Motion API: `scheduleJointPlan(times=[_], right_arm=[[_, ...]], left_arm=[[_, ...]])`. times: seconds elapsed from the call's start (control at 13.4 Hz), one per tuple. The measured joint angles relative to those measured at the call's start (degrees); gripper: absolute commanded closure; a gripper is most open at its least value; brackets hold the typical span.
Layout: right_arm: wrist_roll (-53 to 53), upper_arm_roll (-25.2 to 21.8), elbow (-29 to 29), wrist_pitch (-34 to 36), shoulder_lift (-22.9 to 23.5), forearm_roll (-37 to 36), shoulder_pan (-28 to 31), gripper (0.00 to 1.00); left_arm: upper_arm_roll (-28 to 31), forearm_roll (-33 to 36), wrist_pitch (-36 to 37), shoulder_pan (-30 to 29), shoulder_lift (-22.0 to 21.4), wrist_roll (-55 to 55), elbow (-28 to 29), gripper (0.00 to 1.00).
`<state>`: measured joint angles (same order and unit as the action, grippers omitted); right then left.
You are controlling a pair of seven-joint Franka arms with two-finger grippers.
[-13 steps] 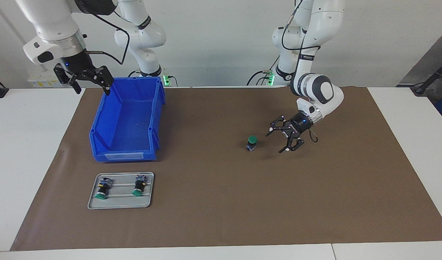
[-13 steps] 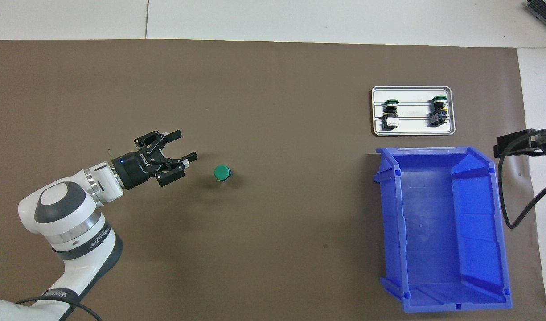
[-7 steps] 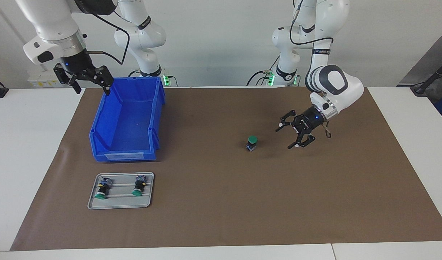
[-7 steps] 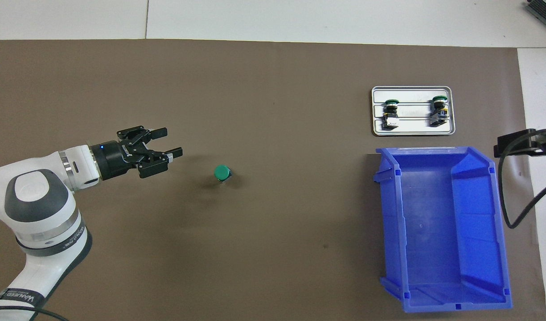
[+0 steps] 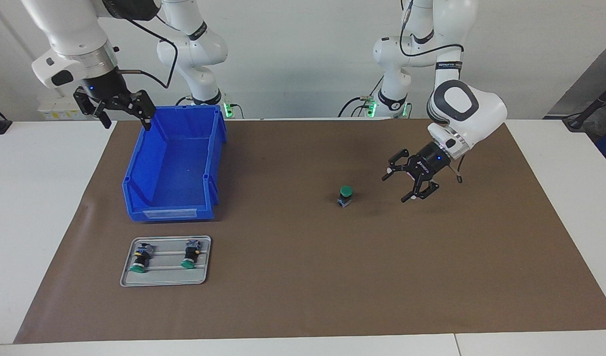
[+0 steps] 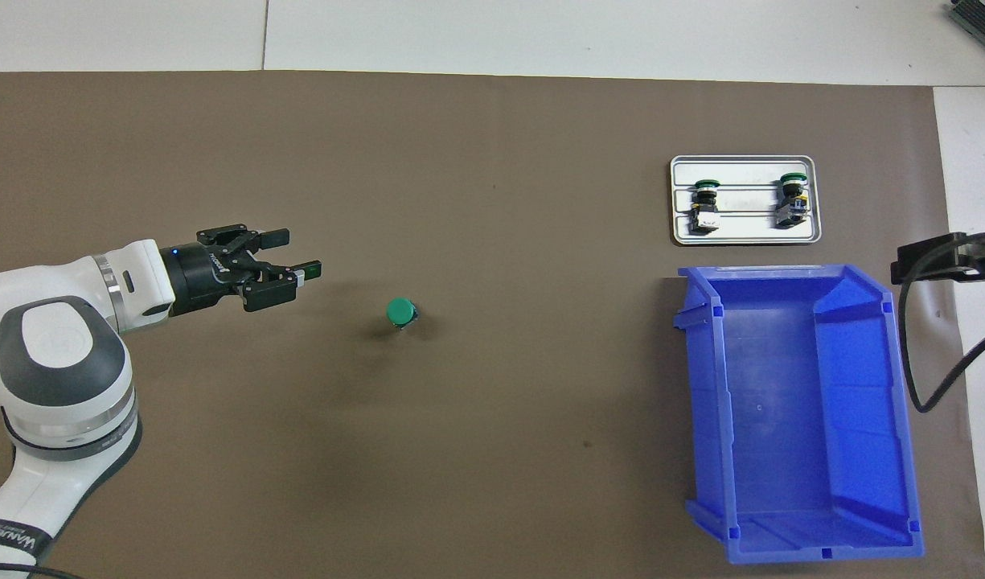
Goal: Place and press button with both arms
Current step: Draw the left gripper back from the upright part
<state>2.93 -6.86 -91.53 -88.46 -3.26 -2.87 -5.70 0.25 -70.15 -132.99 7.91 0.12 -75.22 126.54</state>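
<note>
A green-capped button [image 5: 345, 195] [image 6: 400, 312] stands upright on the brown mat, alone near the middle. My left gripper [image 5: 396, 188] [image 6: 295, 252] hangs open and empty over the mat, beside the button toward the left arm's end, clearly apart from it. Two more buttons [image 5: 139, 257] [image 5: 189, 253] lie on their sides in a grey tray [image 5: 165, 280] [image 6: 745, 236]. My right gripper [image 5: 126, 122] waits open and empty, raised by the blue bin's end nearest the tray; in the overhead view only part of it [image 6: 942, 261] shows at the edge.
A large blue bin [image 5: 170, 165] [image 6: 798, 410] stands toward the right arm's end, with the grey tray just farther from the robots than it. The brown mat [image 5: 332, 277] covers most of the white table.
My left gripper has drawn back from the button toward the left arm's end and risen a little, staying open. The button and the right arm have not moved.
</note>
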Motion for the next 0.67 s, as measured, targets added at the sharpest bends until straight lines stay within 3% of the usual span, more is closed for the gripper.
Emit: scheduleJointPlan(times=[0.45,0.67], right_arm=[[0.00,0.00,0.00,0.00,0.00,0.00,0.00,0.00],[0.00,0.00,0.00,0.00,0.00,0.00,0.00,0.00]], left_arm=[[-0.46,17.00,0.03,0.41,-0.04,14.41,-4.87,0.16],[-0.55,24.50,0.04,2.37,-0.04,21.99,-6.46,0.31]])
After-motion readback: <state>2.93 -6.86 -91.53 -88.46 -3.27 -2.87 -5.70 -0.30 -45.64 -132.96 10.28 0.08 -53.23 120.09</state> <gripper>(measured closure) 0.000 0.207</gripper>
